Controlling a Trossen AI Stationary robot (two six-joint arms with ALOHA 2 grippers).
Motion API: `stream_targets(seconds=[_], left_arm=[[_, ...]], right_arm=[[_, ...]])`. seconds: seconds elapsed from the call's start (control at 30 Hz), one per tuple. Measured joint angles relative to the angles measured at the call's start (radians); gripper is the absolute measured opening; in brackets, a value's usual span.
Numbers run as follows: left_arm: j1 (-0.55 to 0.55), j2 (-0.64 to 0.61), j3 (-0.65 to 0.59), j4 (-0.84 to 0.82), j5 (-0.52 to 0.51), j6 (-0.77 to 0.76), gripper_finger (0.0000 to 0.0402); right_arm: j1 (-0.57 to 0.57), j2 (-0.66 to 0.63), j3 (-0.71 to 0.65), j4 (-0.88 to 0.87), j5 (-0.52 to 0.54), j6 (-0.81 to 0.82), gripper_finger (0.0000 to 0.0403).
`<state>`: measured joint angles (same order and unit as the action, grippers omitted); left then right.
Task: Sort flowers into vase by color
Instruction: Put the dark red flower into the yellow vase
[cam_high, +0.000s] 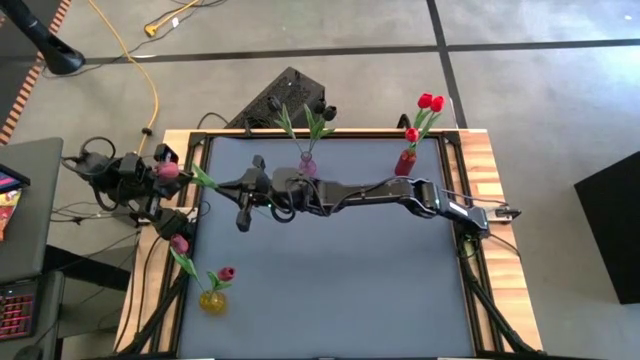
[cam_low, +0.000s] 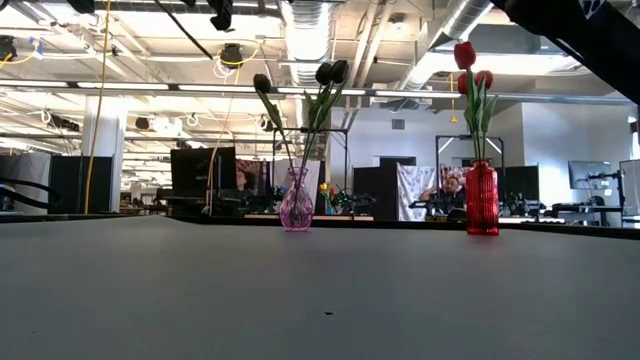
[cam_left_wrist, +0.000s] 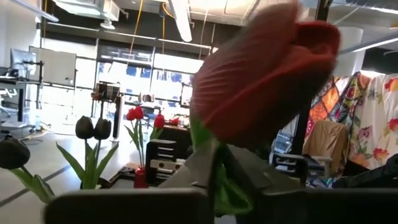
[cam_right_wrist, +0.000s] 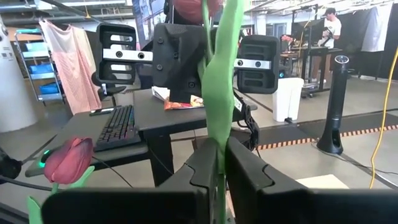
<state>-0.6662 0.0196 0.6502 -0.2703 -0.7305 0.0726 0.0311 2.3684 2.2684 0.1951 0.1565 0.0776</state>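
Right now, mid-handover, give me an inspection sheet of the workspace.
Surface: dark mat on a wood-edged table.
Job's things: dark tulips in pink vase; red tulips in red vase; pink tulips in yellow vase; held tulip in the air at the mat's left edge.
Clutter: nothing seen.
Hands: left hand and right hand both shut on the held tulip's stem.
Cables: yellow cable on the floor; black cables by the left arm.
Surroundings: open office, person at a desk.

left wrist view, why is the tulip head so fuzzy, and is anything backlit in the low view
Left wrist view: the pink tulip head sits too close to the lens, so it blurs while the room behind stays sharper. Low view: the dark tulips in the pink vase stand silhouetted against bright ceiling lights.
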Motion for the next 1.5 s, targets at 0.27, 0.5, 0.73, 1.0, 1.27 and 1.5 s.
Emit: stream_targets(seconds=[0.27,0.5,0.73,1.0,1.27,1.5], left_arm=[[0.000,0.000,0.000,-0.001,0.000,0.013,0.0002],[0.000,0.000,0.040,-0.004,0.023,0.013,0.0001],[0.000,0.000,0.209,-0.051,0.218,-0.100,0.0000],[0.000,0.006,0.363,-0.114,0.473,-0.251,0.0000],[0.000,0.115,0.335,-0.139,0.765,-0.379,0.0000],[0.000,0.356,0.333,-0.157,1.002,-0.384,0.0000]], right_arm=[[0.007,-0.017,-0.001,-0.012,-0.029,0.068,0.0129],[0.007,-0.111,0.000,-0.200,-0.051,0.033,0.0249],[0.042,-0.248,0.001,-0.491,-0.047,0.043,0.0290],[0.150,-0.320,0.001,-0.613,0.187,-0.032,0.0291],[0.221,-0.326,0.000,-0.670,0.363,-0.034,0.0292],[0.237,-0.321,0.001,-0.722,0.392,0.021,0.0292]])
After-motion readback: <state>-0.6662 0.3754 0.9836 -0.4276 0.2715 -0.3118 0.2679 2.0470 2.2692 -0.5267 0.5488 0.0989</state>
